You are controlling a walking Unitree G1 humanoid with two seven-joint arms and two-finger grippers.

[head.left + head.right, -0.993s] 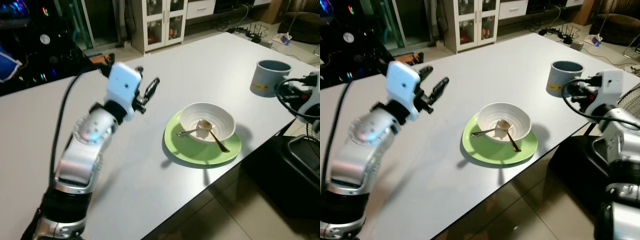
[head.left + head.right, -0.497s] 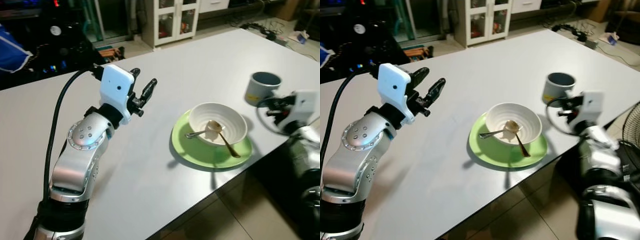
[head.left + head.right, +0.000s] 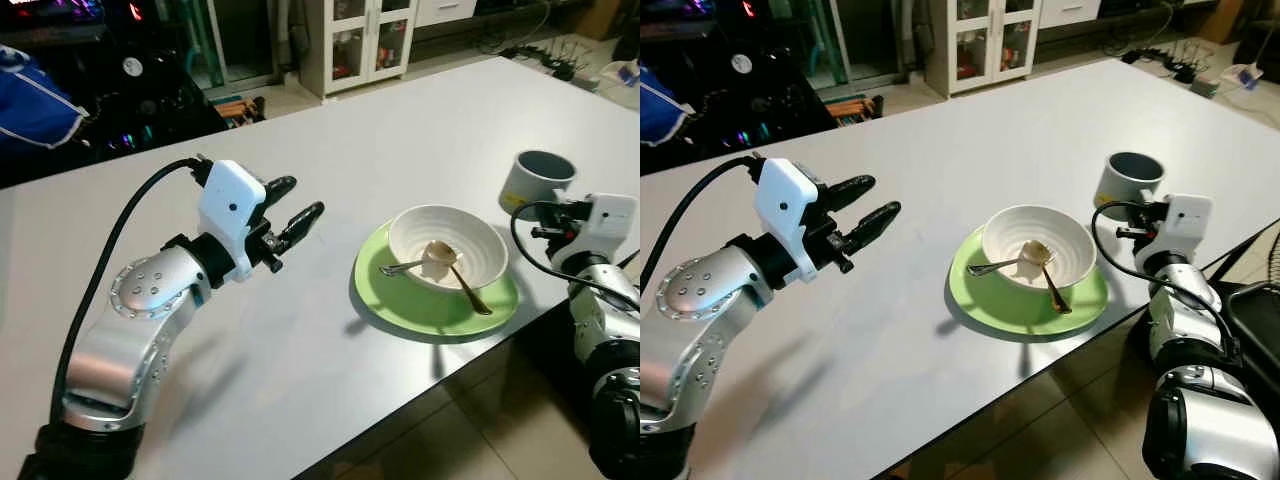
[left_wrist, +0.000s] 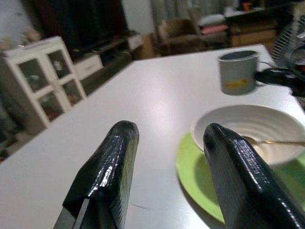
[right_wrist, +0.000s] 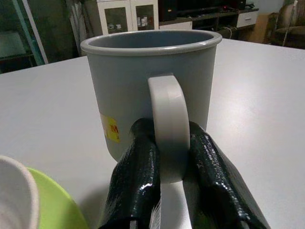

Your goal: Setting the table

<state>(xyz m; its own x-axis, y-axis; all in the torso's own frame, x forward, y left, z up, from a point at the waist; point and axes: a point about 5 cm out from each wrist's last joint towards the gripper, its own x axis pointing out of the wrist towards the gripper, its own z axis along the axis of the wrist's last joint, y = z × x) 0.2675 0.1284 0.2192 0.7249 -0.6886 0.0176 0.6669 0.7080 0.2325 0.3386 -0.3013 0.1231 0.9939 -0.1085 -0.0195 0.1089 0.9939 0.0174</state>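
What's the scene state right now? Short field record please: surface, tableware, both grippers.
surface: white table
plate: green plate, near the table's front edge
bowl: white bowl on the plate
cutlery: silver spoon and gold spoon, resting in the bowl
mug: grey mug with yellow label, to the right of the plate
left gripper: open, above bare table, left of the plate
right gripper: fingers astride the mug handle

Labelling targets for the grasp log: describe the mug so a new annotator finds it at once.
On the white table, look past the green plate and white bowl toward the robot's right. The grey mug stands there alone, with a yellow label; the right gripper has its jaws on either side of the handle.
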